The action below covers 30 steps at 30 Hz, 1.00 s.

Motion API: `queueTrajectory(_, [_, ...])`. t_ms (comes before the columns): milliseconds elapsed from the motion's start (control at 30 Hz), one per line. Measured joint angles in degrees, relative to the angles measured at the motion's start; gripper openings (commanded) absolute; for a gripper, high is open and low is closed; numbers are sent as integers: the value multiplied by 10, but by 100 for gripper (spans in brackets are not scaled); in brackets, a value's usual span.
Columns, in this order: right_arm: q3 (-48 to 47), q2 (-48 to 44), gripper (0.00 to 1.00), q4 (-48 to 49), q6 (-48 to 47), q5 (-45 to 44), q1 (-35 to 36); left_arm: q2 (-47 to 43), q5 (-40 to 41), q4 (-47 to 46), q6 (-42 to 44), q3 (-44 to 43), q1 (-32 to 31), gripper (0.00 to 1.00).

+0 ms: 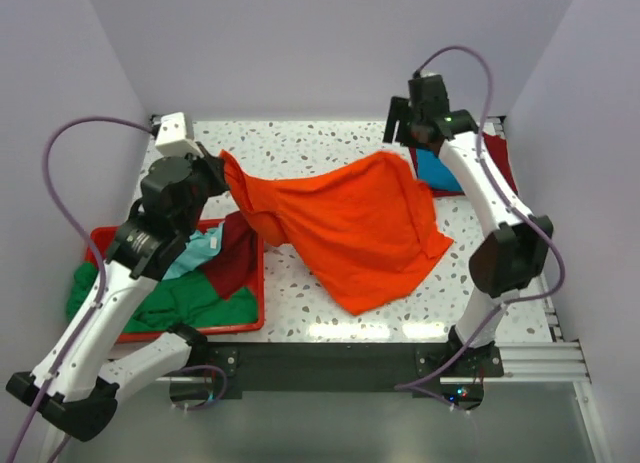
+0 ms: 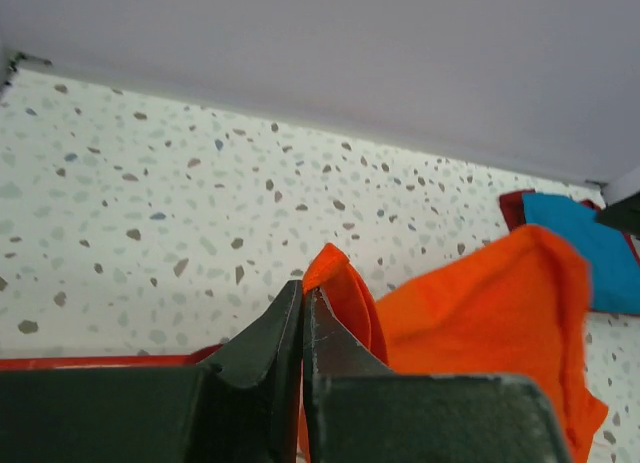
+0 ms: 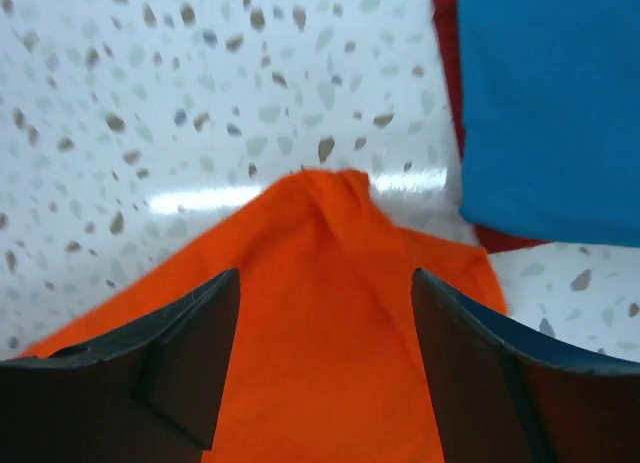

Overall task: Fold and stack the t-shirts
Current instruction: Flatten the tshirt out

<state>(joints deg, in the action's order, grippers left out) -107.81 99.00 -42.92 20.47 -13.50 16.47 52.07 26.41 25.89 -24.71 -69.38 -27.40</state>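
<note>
At lower left, the red bin (image 1: 250, 327) holds a green shirt (image 1: 195, 298), a teal shirt (image 1: 195, 253) and a dark red shirt (image 1: 235, 258). The left gripper (image 2: 303, 293) is clamped on a corner of the orange shirt (image 1: 350, 228), which drapes across the table (image 1: 300, 303) at centre, with bare tabletop behind and in front. At upper right, the right gripper (image 3: 325, 275) hangs with jaws apart over the shirt's far corner, gripping nothing, beside a blue shirt (image 1: 438, 171).
</note>
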Motion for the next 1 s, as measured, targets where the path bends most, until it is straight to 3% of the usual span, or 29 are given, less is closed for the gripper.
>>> queueTrajectory(67, [40,41,76,6,6,28,6,24,-29,6,-13,15,0,0])
queueTrajectory(167, [147,26,72,6,14,50,33,43,-65,9,-27,43,0,0])
queueTrajectory(267, [256,-37,61,15,29,73,85,47,-84,9,-33,67,0,0])
queueTrajectory(433, [433,-190,54,43,75,116,173,57,-94,6,-30,72,0,0])
queueTrajectory(567, [537,-245,48,70,121,134,227,76,-92,7,-21,72,0,0])
queueTrajectory(767, [610,-222,51,89,175,145,306,93,-91,8,-15,72,0,0])
queueTrajectory(1000, [628,-207,57,81,212,129,315,96,-90,10,-14,72,0,0])
